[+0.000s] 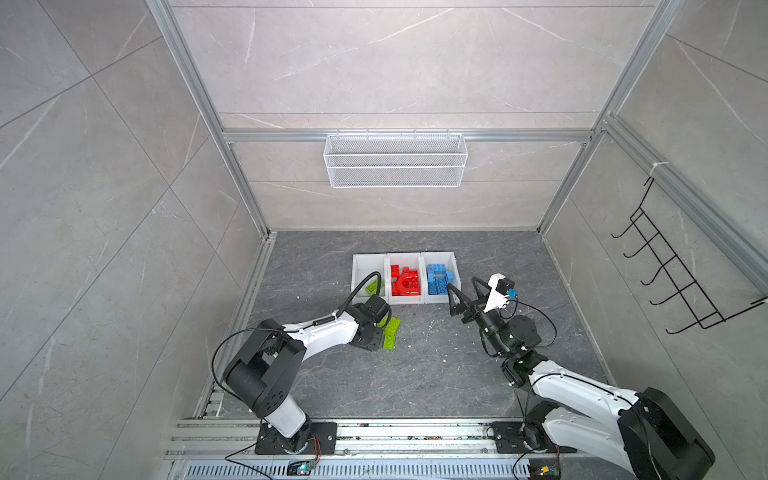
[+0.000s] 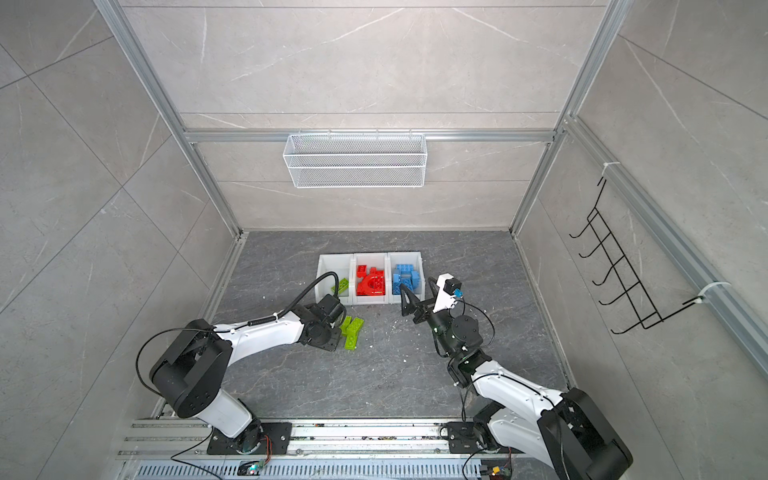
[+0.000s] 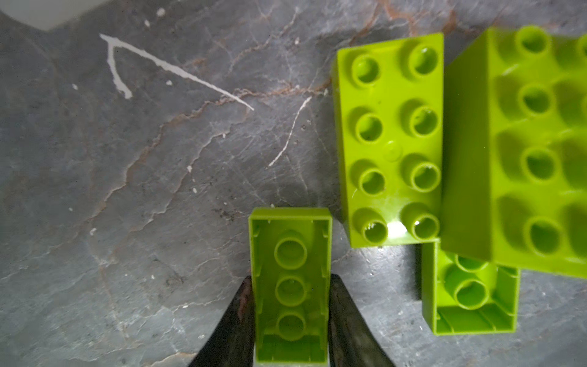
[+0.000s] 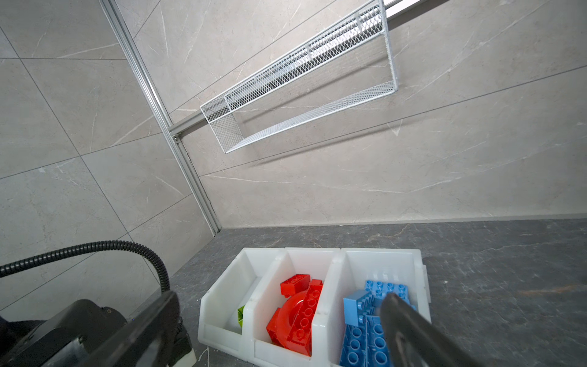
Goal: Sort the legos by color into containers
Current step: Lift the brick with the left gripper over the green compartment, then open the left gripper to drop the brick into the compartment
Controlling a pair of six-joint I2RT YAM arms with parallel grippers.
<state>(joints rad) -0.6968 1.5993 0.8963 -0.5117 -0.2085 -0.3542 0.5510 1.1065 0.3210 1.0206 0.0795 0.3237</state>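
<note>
A: In both top views we cannot see the left claw point(image 3: 291, 282); its wrist point(image 1: 368, 322) covers it.
B: At the left wrist view's edges, we find the gripped brick point(image 3: 290, 254) and blurred tall brick point(image 3: 521, 143) cut off.

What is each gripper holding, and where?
Left gripper: small lime-green plastic Lego brick, upside down, jaws on its two long sides. Right gripper: nothing.

White bins point(image 1: 361, 266): 3, in a row, centre of both top views. Green bricks point(image 3: 392, 136) on floor: 4, lower centre to right edge of left wrist view. Green brick point(image 1: 372, 286) in bin: 1. Red pile point(image 1: 405, 284), blue pile point(image 1: 439, 277): not countable. Arms point(image 1: 328, 332): 2. Wire basket point(image 1: 395, 162): 1.
</note>
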